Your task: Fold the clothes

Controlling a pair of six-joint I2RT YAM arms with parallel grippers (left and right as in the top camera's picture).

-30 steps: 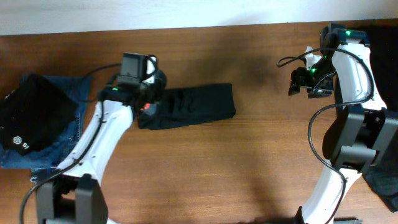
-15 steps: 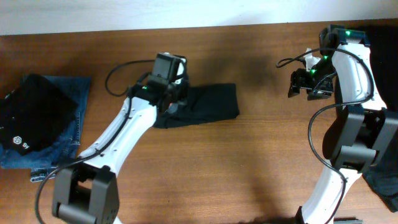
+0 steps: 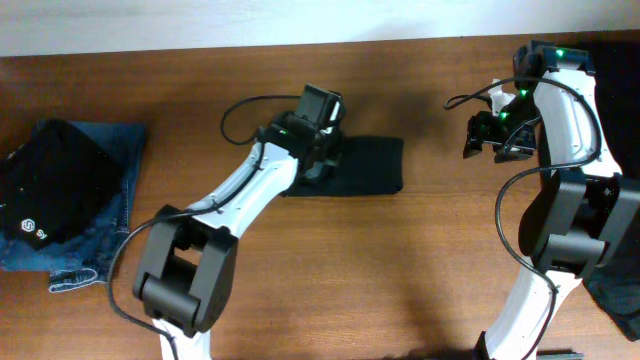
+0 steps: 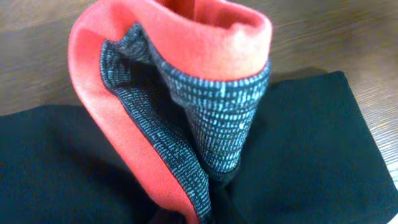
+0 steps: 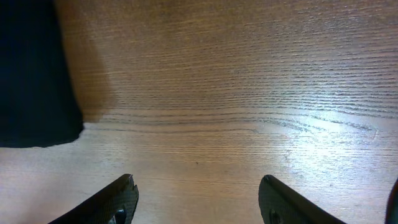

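Trousers lie folded small mid-table, our left claw pinching their orange waistband; our right claw hangs wide, empty. Jeans sit stacked; we judge this piece nearly done.

Soft, matt black cloth for the trousers; smooth red-orange fabric on the waistband, backed with grey-speckled knit. Rough-looking blue denim for the jeans. Brown wood surface, fine-grained, with a low sheen. Dull black plastic on the right claw.
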